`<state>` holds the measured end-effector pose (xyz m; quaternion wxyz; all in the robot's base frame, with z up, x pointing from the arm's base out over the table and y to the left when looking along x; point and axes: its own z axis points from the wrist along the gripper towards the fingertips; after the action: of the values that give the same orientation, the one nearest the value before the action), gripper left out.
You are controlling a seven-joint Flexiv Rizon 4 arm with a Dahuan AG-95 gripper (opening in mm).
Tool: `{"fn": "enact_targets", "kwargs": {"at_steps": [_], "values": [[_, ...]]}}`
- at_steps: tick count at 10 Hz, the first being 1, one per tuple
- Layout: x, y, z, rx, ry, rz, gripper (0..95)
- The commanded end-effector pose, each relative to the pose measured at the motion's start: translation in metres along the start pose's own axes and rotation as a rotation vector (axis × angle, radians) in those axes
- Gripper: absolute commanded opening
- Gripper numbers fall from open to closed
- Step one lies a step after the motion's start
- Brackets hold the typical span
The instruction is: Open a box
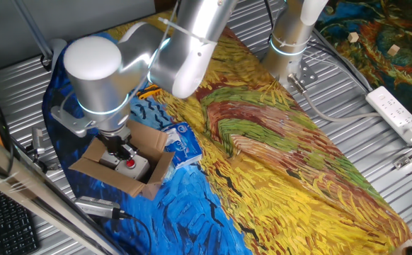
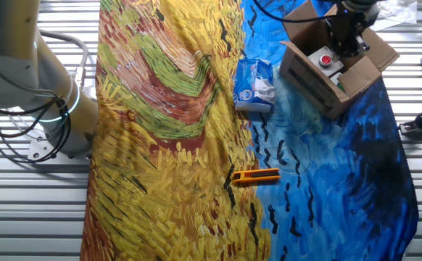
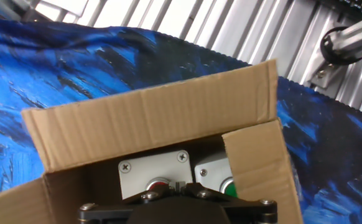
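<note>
**Q:** What surface are you working on?

**A:** You see a painted cloth [image 2: 160, 145], yellow and blue, spread over a ribbed metal table [image 1: 376, 142]. A white power strip [image 1: 398, 113] lies at the table edge.

**Q:** Where is the box?

**A:** The box [image 1: 124, 166] sits on the blue part of the cloth, flaps open, grey push-button units [image 3: 156, 174] inside. A blue-and-white packet [image 2: 254, 83] lies just beside it; a yellow tool [image 2: 256, 176] lies well apart.

**Q:** And the gripper?

**A:** The gripper [image 2: 345, 36] hangs over the box opening. Its fingers are closed.
</note>
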<state>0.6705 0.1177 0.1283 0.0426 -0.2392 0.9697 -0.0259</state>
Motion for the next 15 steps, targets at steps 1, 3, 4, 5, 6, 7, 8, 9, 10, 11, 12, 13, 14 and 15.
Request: {"fn": "enact_targets", "kwargs": {"at_steps": [1,3,4,5,6,7,8,9,10,11,12,13,14,15], "values": [[0.000,-0.003,-0.002,-0.005,0.001,-0.003,0.0],[0.000,-0.010,-0.004,-0.006,0.000,-0.014,0.0],[-0.001,-0.016,-0.006,-0.008,0.000,-0.024,0.0],[-0.001,-0.020,-0.007,-0.008,0.000,-0.030,0.0],[-0.001,-0.022,-0.008,-0.009,0.000,-0.035,0.0],[-0.002,-0.026,-0.009,-0.008,-0.001,-0.041,0.0],[-0.002,-0.028,-0.009,-0.007,0.000,-0.044,0.0],[-0.003,-0.031,-0.009,-0.007,0.000,-0.049,0.0],[-0.004,-0.033,-0.010,-0.008,0.000,-0.054,0.0],[-0.005,-0.037,-0.012,-0.009,0.000,-0.062,0.0],[-0.006,-0.040,-0.014,-0.012,0.000,-0.067,0.0],[-0.008,-0.045,-0.018,-0.019,0.001,-0.073,0.0],[-0.009,-0.049,-0.021,-0.024,0.004,-0.078,0.0],[-0.009,-0.052,-0.024,-0.029,0.004,-0.080,0.0]]}}
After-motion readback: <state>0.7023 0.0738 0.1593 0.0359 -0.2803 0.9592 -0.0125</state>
